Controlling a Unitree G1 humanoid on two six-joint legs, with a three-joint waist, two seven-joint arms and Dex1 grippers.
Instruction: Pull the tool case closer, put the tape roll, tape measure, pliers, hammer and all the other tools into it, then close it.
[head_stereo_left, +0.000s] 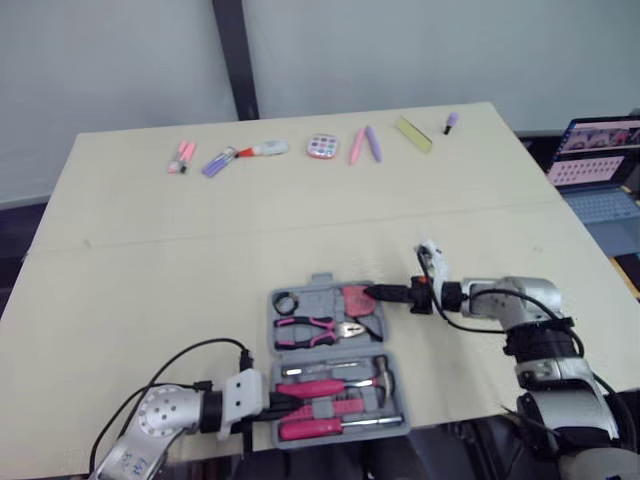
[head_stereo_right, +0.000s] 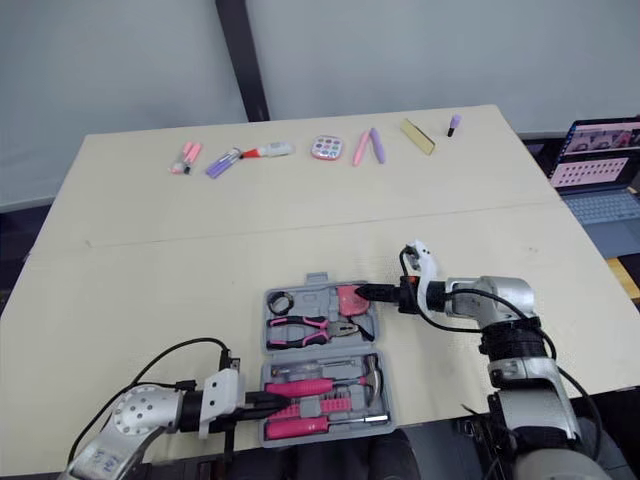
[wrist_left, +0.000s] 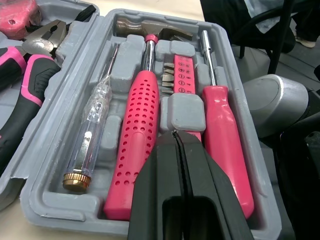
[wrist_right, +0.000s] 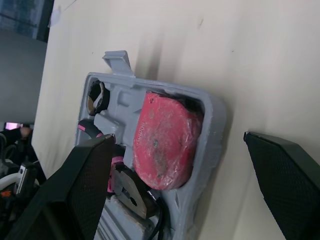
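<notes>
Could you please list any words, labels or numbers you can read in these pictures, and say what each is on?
Nothing readable.
Tape measure: faint marks on its edge, too blurred.
Bit holder: small marks beside the holes, too small.
Laptop screen: content too small.

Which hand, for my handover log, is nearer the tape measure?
Right. The right hand is beside the tape measure at the case's far half; the left hand is over the near half, by the hammer.

The left claw (wrist_left: 176, 136) is pinched together, the right claw (head_stereo_left: 379, 294) spread wide.
</notes>
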